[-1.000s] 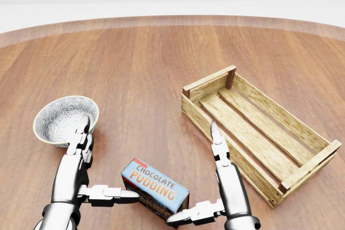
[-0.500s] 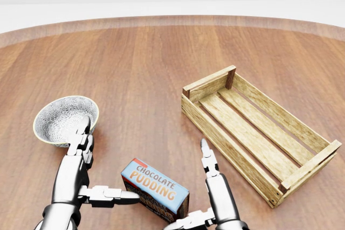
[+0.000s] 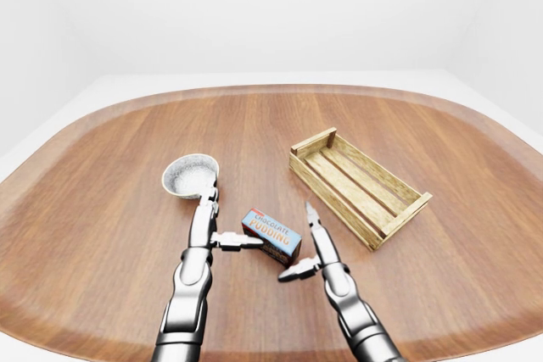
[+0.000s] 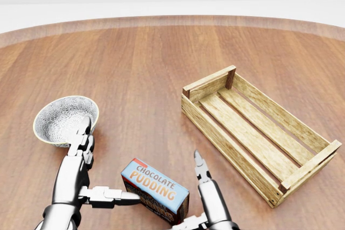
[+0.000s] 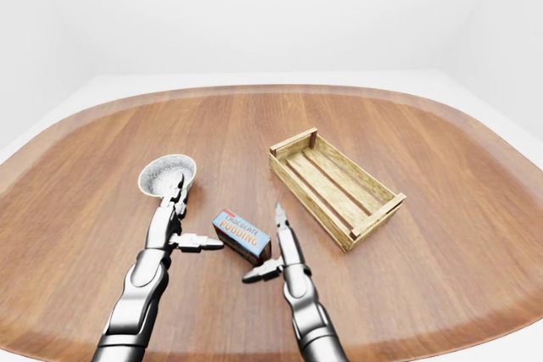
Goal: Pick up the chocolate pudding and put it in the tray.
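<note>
Early stage: chocolate pudding (image 4: 155,191) lay on table (image 3: 254,125), between both hands, well apart from tray (image 4: 259,133). Left hand (image 3: 208,231) open, thumb near box's left end. Right hand (image 3: 310,252) open, just beside box. Not gripped; lift, transfer left. Counted: 1 pudding, 1 tray, 1 bowl (image 4: 64,118).

Table (image 3: 102,209): smooth, satin-polished wood; tray (image 4: 259,127): pale, matt, rough-sawn slats; pudding box (image 4: 155,188): printed cardboard; bowl (image 4: 64,118): speckled, ceramic-looking; both hands (image 3: 206,225) (image 3: 316,247): glossy metal.
</note>
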